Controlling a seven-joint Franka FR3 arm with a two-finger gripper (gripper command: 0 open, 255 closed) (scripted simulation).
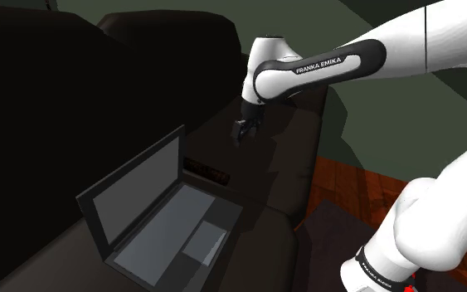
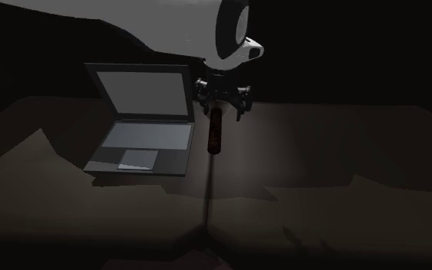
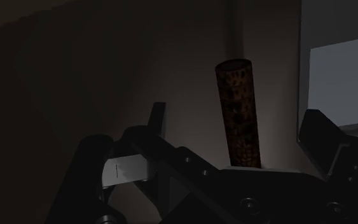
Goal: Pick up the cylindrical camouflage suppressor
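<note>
The suppressor (image 1: 207, 171) is a short cylinder with a mottled brown and dark camouflage skin. It lies flat on a dark cushioned seat (image 1: 281, 158), next to an open laptop. My black gripper (image 1: 243, 133) hovers over one end of it. In the second exterior view the gripper (image 2: 222, 109) hangs just above the end of the suppressor (image 2: 215, 132) farther from that camera. In the wrist view the gripper (image 3: 240, 137) is open. Its fingers (image 3: 158, 119) stand well apart on either side of the suppressor (image 3: 238, 111) without touching it.
An open grey laptop (image 1: 161, 220) sits on the same seat, close alongside the suppressor; its screen (image 2: 145, 92) stands upright. A dark backrest (image 1: 173, 50) rises behind the seat. Reddish wooden floor (image 1: 352, 178) shows beyond the seat's edge, near my stand.
</note>
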